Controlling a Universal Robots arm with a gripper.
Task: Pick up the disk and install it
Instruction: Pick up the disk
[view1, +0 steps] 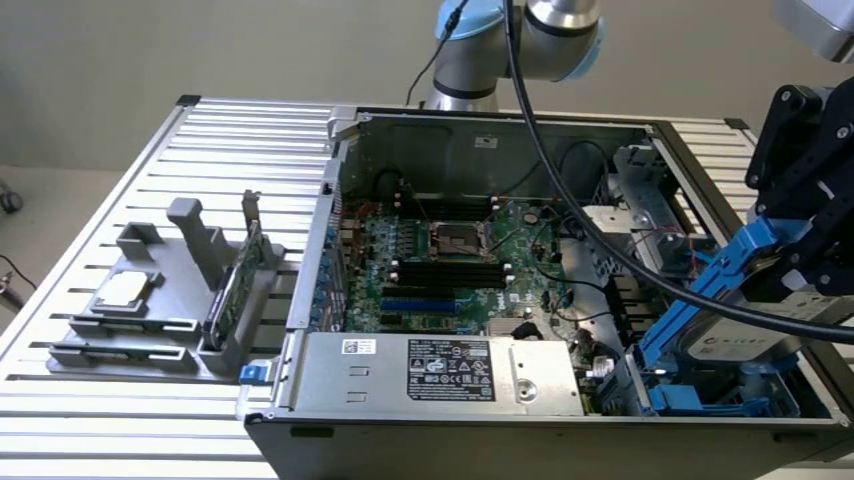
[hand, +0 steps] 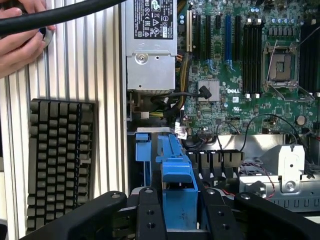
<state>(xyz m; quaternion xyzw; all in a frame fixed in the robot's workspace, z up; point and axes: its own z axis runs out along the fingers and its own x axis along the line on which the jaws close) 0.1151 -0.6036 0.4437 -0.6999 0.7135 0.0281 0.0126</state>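
The disk (view1: 741, 345), a silver-grey drive in a bright blue carrier (view1: 710, 285), hangs tilted over the corner of the open computer case (view1: 534, 440) at the exterior view's lower right. My gripper (view1: 790, 285) is shut on it from above. In the wrist view the blue carrier (hand: 177, 182) sits clamped between my two black fingers (hand: 150, 220), with the gripper (hand: 181, 217) just above a blue drive bay rail (hand: 142, 150). More blue bay plastic (view1: 694, 400) lies under the disk's lower end.
The motherboard (view1: 441, 260) and the power supply (view1: 427, 370) fill the case. A grey holder at the exterior view's left carries a small silver chip (view1: 123, 292) and a green card (view1: 234, 290). A keyboard (hand: 60, 160) lies beside the case. A hand (hand: 20, 45) holds a small object (hand: 60, 15).
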